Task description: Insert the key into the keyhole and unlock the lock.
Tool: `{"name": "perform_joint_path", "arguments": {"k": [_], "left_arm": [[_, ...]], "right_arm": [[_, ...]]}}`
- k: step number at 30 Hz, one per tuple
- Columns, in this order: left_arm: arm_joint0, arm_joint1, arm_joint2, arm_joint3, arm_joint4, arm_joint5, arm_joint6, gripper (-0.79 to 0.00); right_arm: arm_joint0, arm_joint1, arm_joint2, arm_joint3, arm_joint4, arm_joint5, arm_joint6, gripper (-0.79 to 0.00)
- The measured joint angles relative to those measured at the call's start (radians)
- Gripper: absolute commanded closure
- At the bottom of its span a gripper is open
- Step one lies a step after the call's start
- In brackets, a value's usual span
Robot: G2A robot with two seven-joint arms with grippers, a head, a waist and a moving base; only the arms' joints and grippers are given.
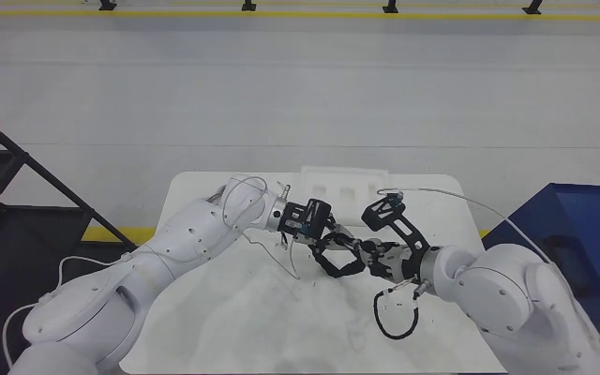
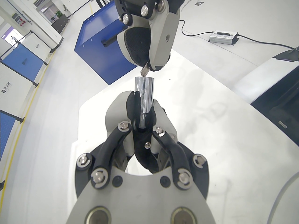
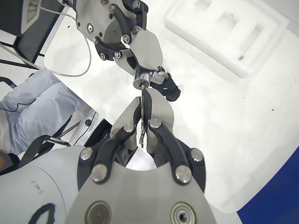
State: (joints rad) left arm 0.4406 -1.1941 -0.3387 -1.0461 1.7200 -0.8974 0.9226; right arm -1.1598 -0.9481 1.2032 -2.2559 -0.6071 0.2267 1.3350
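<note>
The lock [image 2: 144,92] is clamped by the left gripper [image 2: 143,100] above the middle of the desk [image 1: 234,319], with its keyhole turned toward the right gripper [image 3: 144,97], which is closed on the key [image 3: 141,134]. The key's tip is met at the keyhole's mouth — whether it has entered cannot be told. If the blade is pushed off-axis, it may be jammed or slid within the pads — and the lock could be twisted in its grip.
</note>
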Motion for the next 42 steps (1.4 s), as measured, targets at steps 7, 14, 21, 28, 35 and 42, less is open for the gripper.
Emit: {"name": "perform_joint_path", "arguments": {"k": [7,14,21,28,35,42], "left_arm": [[0.001,0.001,-0.001,0.000,0.008,-0.001,-0.001,0.000],[0.003,0.007,-0.025,0.024,-0.005,0.011,0.011,0.000],[0.001,0.019,-0.043,-0.013,0.009,0.000,0.000,0.000],[0.007,0.015,-0.036,-0.036,0.015,-0.026,-0.026,0.000],[0.006,0.006,-0.034,-0.026,0.011,-0.038,-0.038,0.000],[0.008,0.001,-0.033,-0.015,0.008,-0.041,-0.041,0.000]], "right_arm": [[0.015,-0.001,-0.009,0.008,0.002,0.003,0.004,0.000],[0.024,0.001,-0.013,0.024,0.009,-0.004,0.037,0.000],[0.055,-0.004,-0.056,0.051,0.013,-0.010,0.054,0.000],[0.067,-0.005,-0.055,0.060,0.024,0.009,0.041,0.000],[0.056,-0.001,-0.036,0.042,0.034,0.006,0.039,0.000],[0.049,0.001,-0.027,0.031,0.035,0.008,0.026,0.000]]}}
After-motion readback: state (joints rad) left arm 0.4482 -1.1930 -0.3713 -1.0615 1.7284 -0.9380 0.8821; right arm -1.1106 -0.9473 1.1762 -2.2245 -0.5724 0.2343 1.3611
